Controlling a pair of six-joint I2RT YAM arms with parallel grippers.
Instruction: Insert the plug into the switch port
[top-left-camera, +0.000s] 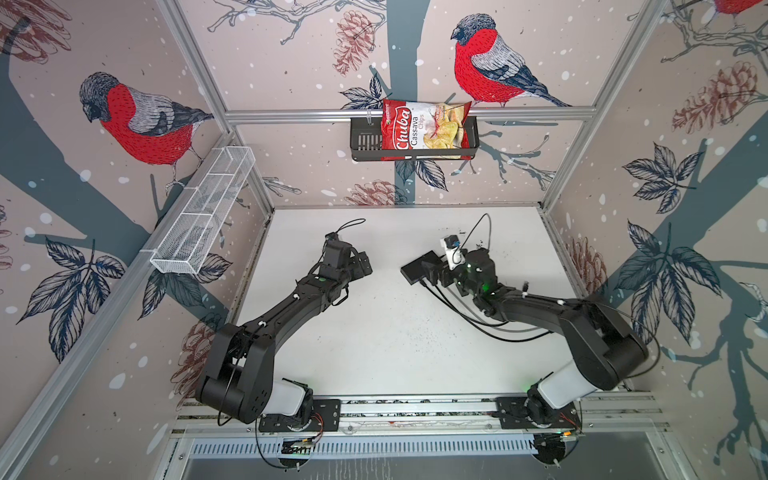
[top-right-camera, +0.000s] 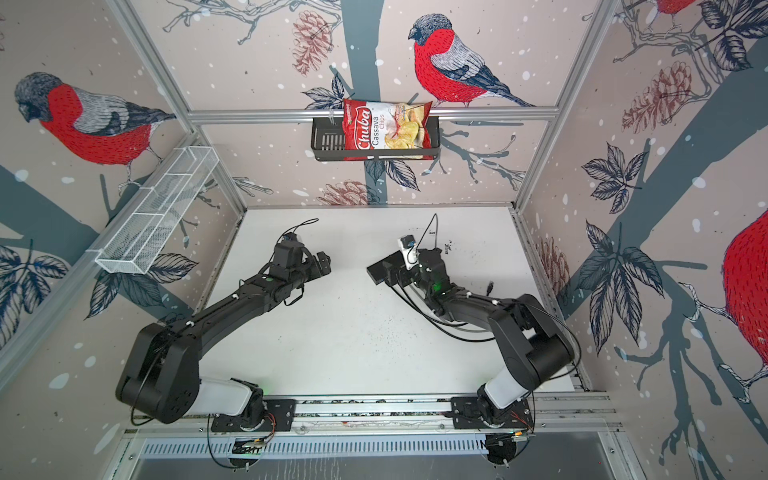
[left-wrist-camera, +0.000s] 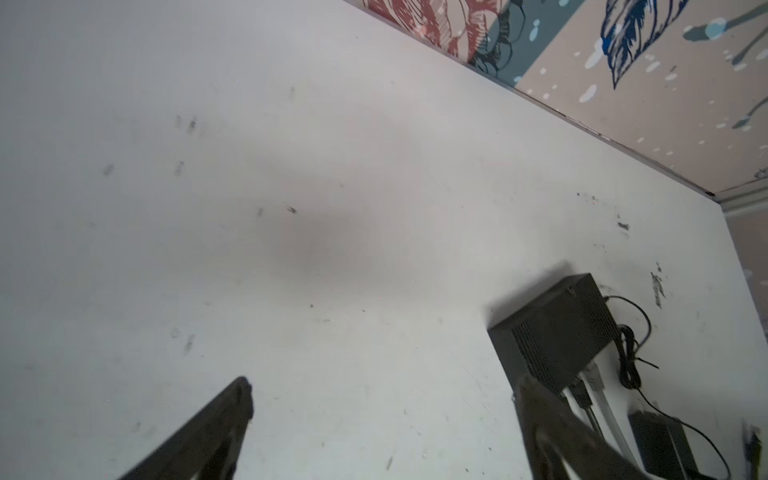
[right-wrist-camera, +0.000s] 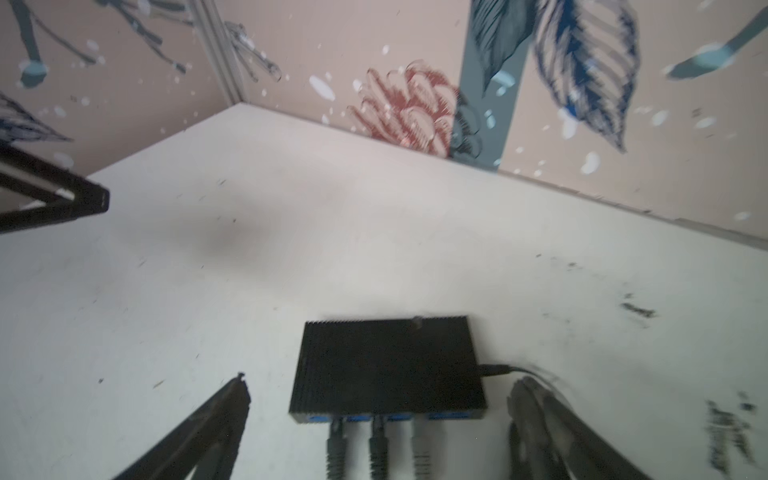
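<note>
Centre of both top views, worktop: white, scuffed, walled on three sides.
Mesh basket: white wire, on the left wall, upper left of frame.
Chip bag: red and white, in a black basket on the back wall, top centre.
Left gripper: left of centre, jaws wide apart, holding nothing.
Right gripper: right of centre, jaws wide apart, one on each side of the switch, clear of it.
Switch: flat black box, lying on the worktop right of centre.
Plugs: three, seated side by side in the switch's blue port row.
</note>
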